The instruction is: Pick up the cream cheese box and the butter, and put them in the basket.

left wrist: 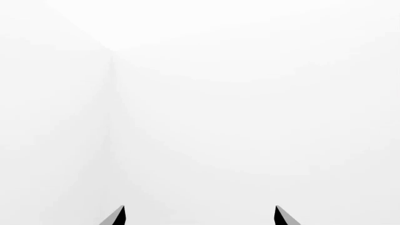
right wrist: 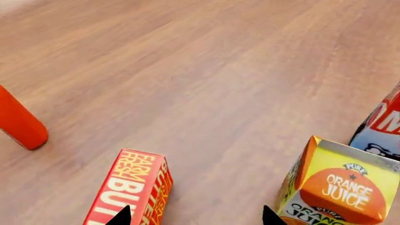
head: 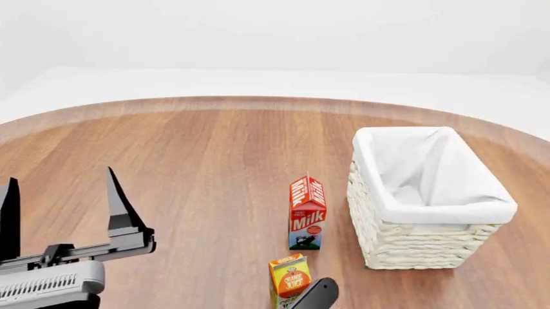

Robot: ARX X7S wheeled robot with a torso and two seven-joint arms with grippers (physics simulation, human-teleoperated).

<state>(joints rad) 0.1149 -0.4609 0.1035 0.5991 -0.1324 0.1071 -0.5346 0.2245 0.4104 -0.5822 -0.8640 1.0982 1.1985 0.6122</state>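
Left gripper, head view: left gripper (head: 58,203) is raised at the near left over the wooden table (head: 198,167), its two dark fingers spread apart with nothing between them.
Right gripper, head view: only a dark tip of the right gripper (head: 315,296) shows at the near edge, beside the orange juice carton (head: 290,280); its state cannot be told here.
Basket, head view: white woven basket (head: 413,241) with cloth lining stands on the right side of the table; nothing shows inside it.
Milk carton, head view: red milk carton (head: 307,212) stands upright just left of the basket, the juice carton nearer than it.
Left wrist view: two dark fingertips (left wrist: 115,216) stand apart against a blank white background.
Right wrist view: two fingertips (right wrist: 122,216) stand apart, released, nothing between them; one tip overlaps the butter (right wrist: 130,190), which lies flat on the wood.
Neighbours, right wrist view: juice carton by the other tip, milk carton beyond it; a red-orange cylinder (right wrist: 20,123) lies well apart from the butter.
Cream cheese box: not seen in any view.
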